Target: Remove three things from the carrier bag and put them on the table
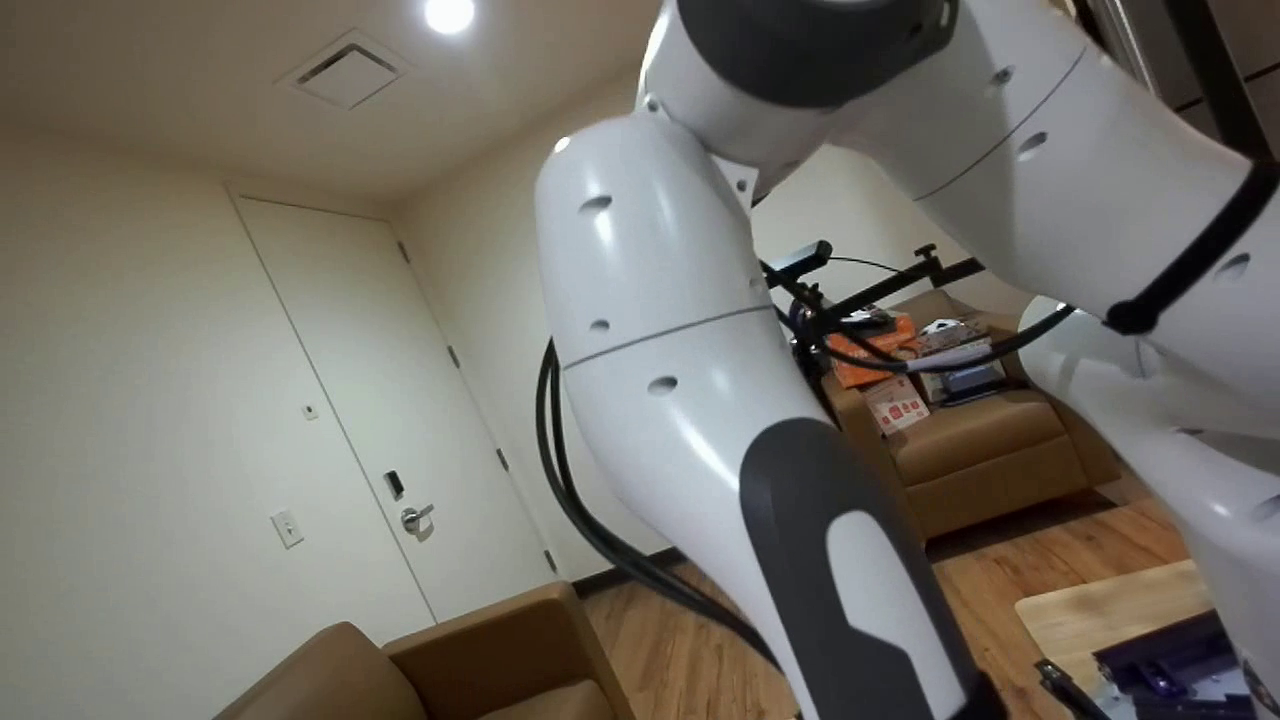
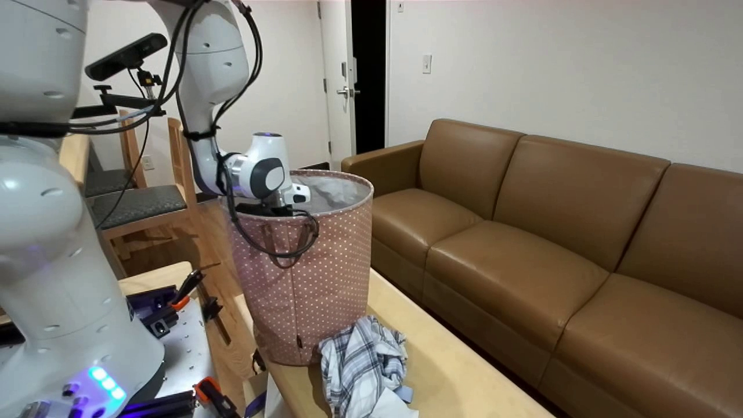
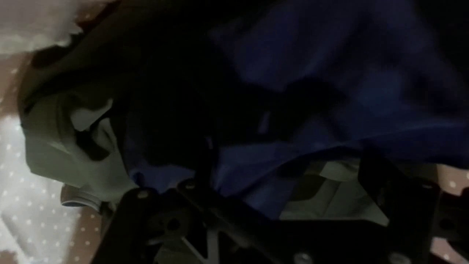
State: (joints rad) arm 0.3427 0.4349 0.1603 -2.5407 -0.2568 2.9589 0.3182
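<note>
Claw (image 3: 287, 161) stands spread wide, low in the wrist view, at one blue cloth (image 3: 329, 135) in one dotted bag (image 2: 316, 284), contact unclear, bag left of center in an exterior view, one plaid cloth (image 2: 365, 357) at bottom center, both on one desk (image 2: 453, 374)

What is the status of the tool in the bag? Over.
Tool open inside dotted bag. Blue cloth ahead, no grip seen. Plaid cloth on table. Bag wall around tool may hinder.
</note>
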